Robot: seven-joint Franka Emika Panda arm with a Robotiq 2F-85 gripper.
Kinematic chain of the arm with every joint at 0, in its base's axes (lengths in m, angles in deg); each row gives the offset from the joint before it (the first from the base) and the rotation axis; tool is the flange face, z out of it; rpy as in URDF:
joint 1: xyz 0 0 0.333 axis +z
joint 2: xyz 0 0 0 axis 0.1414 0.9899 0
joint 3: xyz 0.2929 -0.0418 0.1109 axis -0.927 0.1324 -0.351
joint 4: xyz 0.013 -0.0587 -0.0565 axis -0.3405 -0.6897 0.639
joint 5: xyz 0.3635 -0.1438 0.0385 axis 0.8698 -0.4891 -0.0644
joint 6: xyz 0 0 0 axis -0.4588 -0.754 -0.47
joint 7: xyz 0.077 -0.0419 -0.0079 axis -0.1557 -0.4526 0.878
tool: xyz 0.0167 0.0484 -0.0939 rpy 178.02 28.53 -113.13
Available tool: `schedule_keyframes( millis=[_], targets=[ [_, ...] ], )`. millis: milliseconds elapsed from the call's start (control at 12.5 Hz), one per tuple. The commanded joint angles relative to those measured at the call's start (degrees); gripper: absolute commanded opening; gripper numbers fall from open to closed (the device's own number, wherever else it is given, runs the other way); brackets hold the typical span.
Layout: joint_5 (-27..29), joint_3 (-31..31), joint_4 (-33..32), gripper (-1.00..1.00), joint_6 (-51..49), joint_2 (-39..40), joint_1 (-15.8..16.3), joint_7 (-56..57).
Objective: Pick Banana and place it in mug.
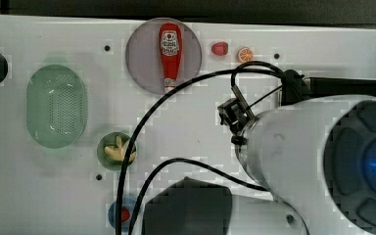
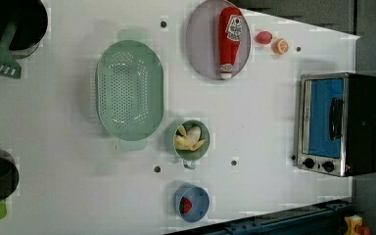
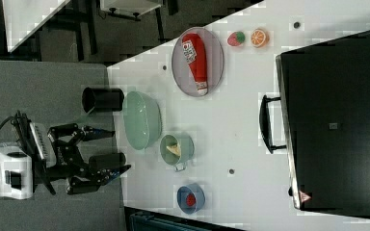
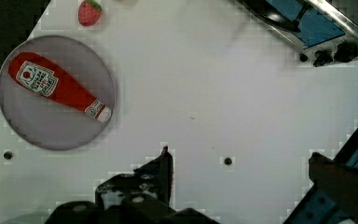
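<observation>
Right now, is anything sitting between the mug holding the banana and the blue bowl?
No. In the left view the table between the mug, with the banana inside it, and the blue bowl below is bare apart from the mug's own small handle.

In the top view, the mug (image 1: 116, 151) is partly crossed by a black cable (image 1: 142, 122), and the blue bowl (image 1: 119, 213) is cut by the bottom edge. In the wrist view, the toaster oven (image 4: 307, 23) is cropped by the frame.
</observation>
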Motion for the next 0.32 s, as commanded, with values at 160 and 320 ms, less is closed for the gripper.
schedule_keyframes(
  millis=[160,320],
  targets=[
    [0.52,-0.77,-1.07,1.00,0.04,1.96,2.31,1.13],
    [0.52,-0.78,-1.07,1.00,0.05,2.07,2.31,1.13]
  ],
)
